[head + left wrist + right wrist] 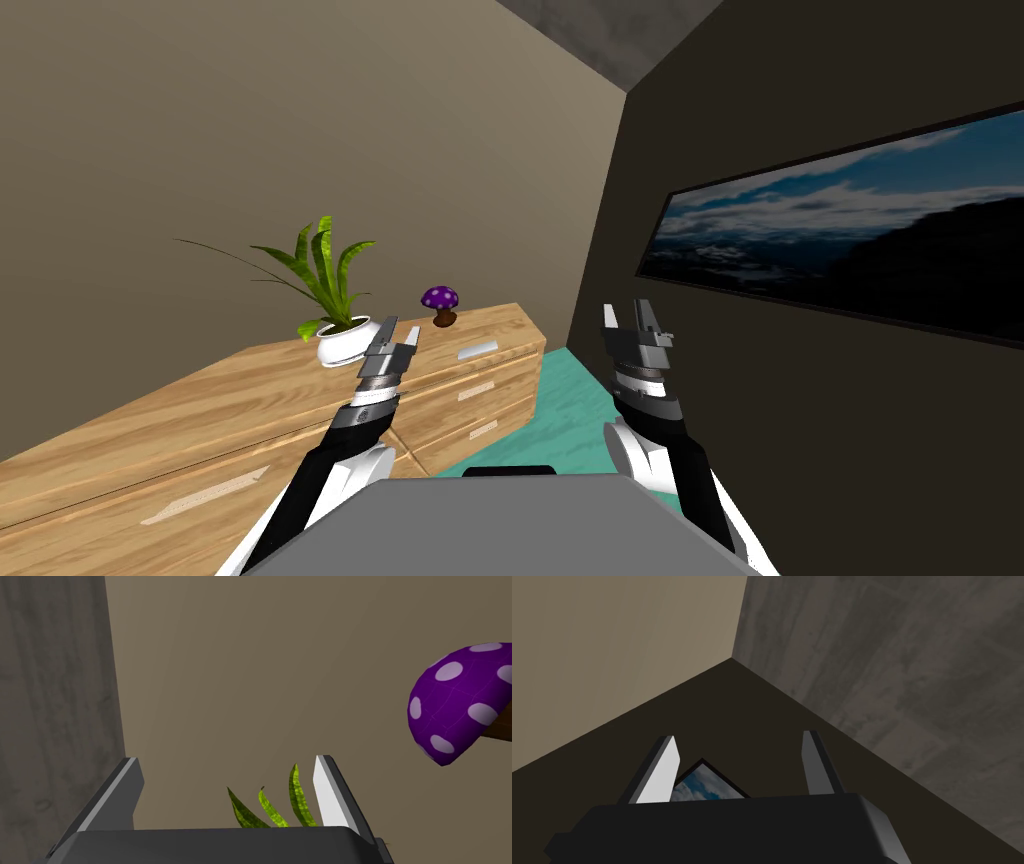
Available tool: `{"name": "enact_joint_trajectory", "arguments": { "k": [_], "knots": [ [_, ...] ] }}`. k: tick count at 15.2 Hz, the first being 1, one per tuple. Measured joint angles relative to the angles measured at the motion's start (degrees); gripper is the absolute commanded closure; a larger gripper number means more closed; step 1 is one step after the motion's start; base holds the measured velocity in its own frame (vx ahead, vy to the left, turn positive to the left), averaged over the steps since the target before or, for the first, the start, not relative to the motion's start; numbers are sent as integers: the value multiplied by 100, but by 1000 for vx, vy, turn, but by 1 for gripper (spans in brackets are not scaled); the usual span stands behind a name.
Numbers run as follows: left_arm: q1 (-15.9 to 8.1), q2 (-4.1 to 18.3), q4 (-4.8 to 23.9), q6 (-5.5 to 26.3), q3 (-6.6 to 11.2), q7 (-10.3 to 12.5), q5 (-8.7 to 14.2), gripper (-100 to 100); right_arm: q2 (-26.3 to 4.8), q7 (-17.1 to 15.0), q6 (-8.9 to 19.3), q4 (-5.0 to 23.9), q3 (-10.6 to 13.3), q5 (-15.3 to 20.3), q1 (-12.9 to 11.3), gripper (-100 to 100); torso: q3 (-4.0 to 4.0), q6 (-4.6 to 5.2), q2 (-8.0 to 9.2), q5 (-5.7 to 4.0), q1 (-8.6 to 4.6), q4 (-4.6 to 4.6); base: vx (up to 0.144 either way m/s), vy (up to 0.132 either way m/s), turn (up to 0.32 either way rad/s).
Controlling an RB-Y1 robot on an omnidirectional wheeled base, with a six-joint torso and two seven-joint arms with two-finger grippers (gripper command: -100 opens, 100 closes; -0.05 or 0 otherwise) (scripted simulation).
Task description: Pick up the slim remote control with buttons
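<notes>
Left tool [399,335]: standing released, its 2 fingers spread wide with nothing between them, and hanging above the dresser [200,420] just beside the white pot [345,342].
Right tool [630,320]: also standing released and empty, rising in the air off the dresser's end, over the teal floor [560,400] and near the dark wall.
Remote [478,349]: lying flat as a slim pale grey slab on the dresser top, near the front edge, just in front of the purple mushroom [440,300] and well apart from both tools; its buttons are too small to make out.
Container: the white pot is sitting on the dresser top and holding a green plant [325,270] with long leaves fanning upward.
Drawers: the dresser's front is showing pale handles, and every drawer is sitting shut.
Mushroom: standing upright on a brown stem, near the dresser's far corner, apart from the pot.
Head view: taking in the pot, the whole plant, the remote and both arms together.
Left wrist view: looking along the left tool [225,796], catching 3 leaf tips of the plant [295,796] between its fingers, and the mushroom [455,706] cap up close, off to one side of the tool, with pale dots on purple.
Right wrist view: the right tool [739,768] is showing its 2 fingers parted.
</notes>
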Motion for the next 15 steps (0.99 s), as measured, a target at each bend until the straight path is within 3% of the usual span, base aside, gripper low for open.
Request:
{"name": "enact_joint_trajectory", "arguments": {
  "k": [15],
  "knots": [
    [-193, 820, 266, 1588, 440, 524, 630, -100, 0, 0, 0, 0, 0, 0, 0, 0, -1, 0, -2, 0, -1, 0, -8, -29, -73]
  ]
}}
